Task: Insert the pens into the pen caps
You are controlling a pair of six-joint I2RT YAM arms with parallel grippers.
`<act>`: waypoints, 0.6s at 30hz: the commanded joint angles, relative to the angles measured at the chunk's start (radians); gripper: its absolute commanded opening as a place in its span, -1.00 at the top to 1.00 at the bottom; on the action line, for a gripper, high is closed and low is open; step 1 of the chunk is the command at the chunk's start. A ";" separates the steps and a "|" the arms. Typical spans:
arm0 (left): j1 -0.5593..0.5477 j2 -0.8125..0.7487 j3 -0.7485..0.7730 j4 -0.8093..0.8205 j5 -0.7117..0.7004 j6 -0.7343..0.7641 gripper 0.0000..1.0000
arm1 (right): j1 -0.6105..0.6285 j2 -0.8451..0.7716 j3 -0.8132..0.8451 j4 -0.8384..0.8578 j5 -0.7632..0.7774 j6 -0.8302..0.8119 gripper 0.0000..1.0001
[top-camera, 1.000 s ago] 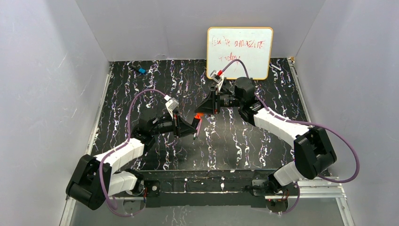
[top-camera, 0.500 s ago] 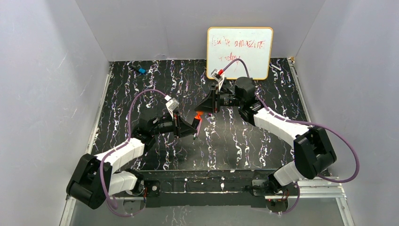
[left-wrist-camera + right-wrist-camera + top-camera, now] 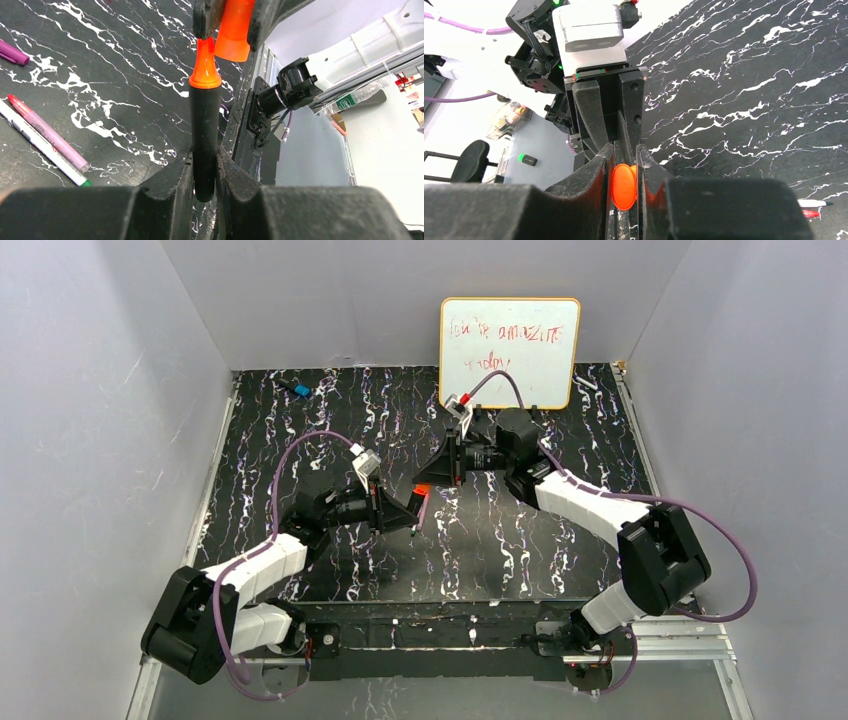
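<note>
Gripping with the left gripper (image 3: pixel 205 172) closed tight on the pen (image 3: pixel 205 125) by its barrel, and with the right gripper (image 3: pixel 624 157), just ahead of it, pinched on the cap (image 3: pixel 623 186). Looks like the alignment step, with the tip (image 3: pixel 205 75) just beside the cap's mouth, not yet inside. Calls next for nudging sideways to centre, then pushing straight in.

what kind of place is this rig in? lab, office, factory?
Probably a robot lab test cell: plain grey walls box in a marbled black table, a whiteboard stands at the back, and an office chair shows beyond.
</note>
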 commanded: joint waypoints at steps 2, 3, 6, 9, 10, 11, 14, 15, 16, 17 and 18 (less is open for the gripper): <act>-0.004 -0.029 -0.006 0.073 0.030 -0.002 1.00 | 0.031 0.032 -0.024 0.064 -0.022 0.014 0.97; -0.004 -0.033 -0.008 0.079 0.031 -0.005 1.00 | 0.036 0.035 -0.027 0.067 -0.022 0.017 0.97; -0.004 -0.040 -0.006 0.102 0.027 -0.006 1.00 | 0.052 0.034 -0.032 0.061 -0.018 0.015 0.97; -0.004 -0.031 0.018 0.114 0.031 -0.002 1.00 | 0.066 0.028 -0.035 0.046 -0.013 0.006 0.97; -0.004 -0.025 0.031 0.116 0.034 -0.002 1.00 | 0.067 0.025 -0.038 0.046 -0.013 0.005 0.97; -0.004 -0.019 0.045 0.118 0.037 -0.002 1.00 | 0.069 0.020 -0.043 0.047 -0.010 0.005 0.97; -0.004 -0.011 0.073 0.118 0.046 -0.003 1.00 | 0.067 0.002 -0.048 0.024 0.005 -0.016 0.97; -0.004 -0.007 0.075 0.118 0.048 -0.004 1.00 | 0.067 -0.003 -0.046 0.017 0.008 -0.021 0.97; -0.004 -0.004 0.073 0.118 0.049 -0.005 1.00 | 0.066 -0.012 -0.043 0.014 0.016 -0.025 0.97; -0.004 0.000 0.066 0.117 0.051 -0.006 1.00 | 0.066 -0.018 -0.039 0.012 0.026 -0.029 0.97; -0.004 0.003 0.056 0.116 0.054 -0.008 1.00 | 0.064 -0.027 -0.034 0.009 0.041 -0.034 0.97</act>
